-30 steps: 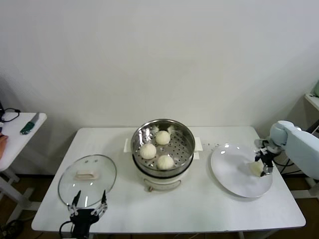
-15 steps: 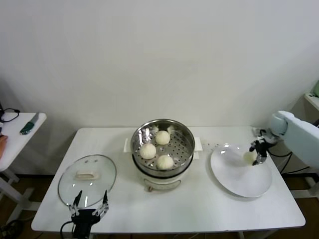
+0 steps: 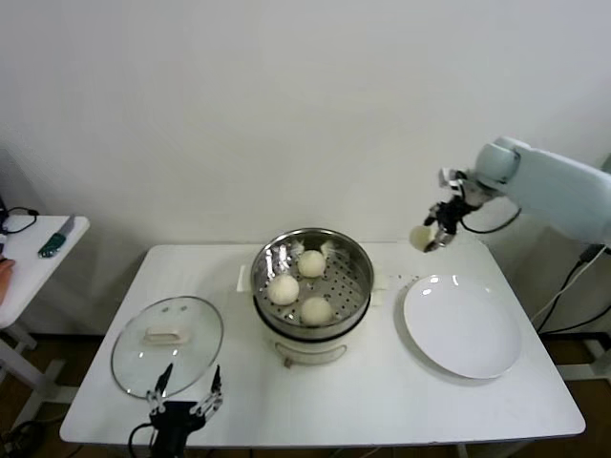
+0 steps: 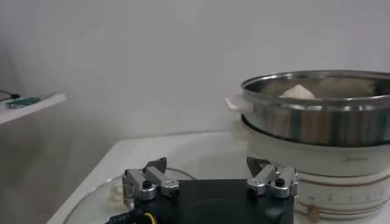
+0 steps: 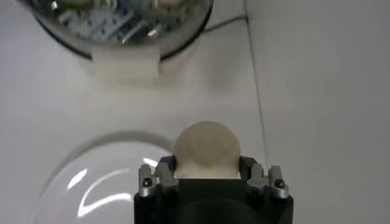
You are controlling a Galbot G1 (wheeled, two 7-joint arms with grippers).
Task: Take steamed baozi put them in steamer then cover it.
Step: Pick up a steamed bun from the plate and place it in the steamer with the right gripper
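The right gripper (image 3: 431, 237) hangs in the air above the far edge of the tabletop (image 3: 382, 401), between the steamer (image 3: 311, 281) and the white plate (image 3: 462, 326), with its fingers clamped on one steamed baozi (image 3: 420, 237). In the right wrist view that bun (image 5: 207, 150) sits snug between the two finger pads, a smooth cream dome bulging out past them, and below it lie the plate's glossy rim (image 5: 97, 176) and one white side handle of the steamer (image 5: 125, 62).

Three more baozi rest on the perforated floor of the steel basket: one toward the back (image 3: 311, 262), one on the robot's left side (image 3: 283, 289) and one at the front (image 3: 317, 310). They lie near one another, though from here I cannot quite tell whether any two touch.

The cover (image 3: 167, 345), clear glass with a white handle on top, lies flat on the tabletop to the left of the steamer, well apart from it. The left gripper (image 3: 183, 401) is raised above the near edge of the tabletop, just in front of the cover, with its fingers (image 4: 149, 180) spread wide and nothing between them. A small side table (image 3: 38, 256) stands off to the left with a green-handled tool (image 3: 55, 242) on it.
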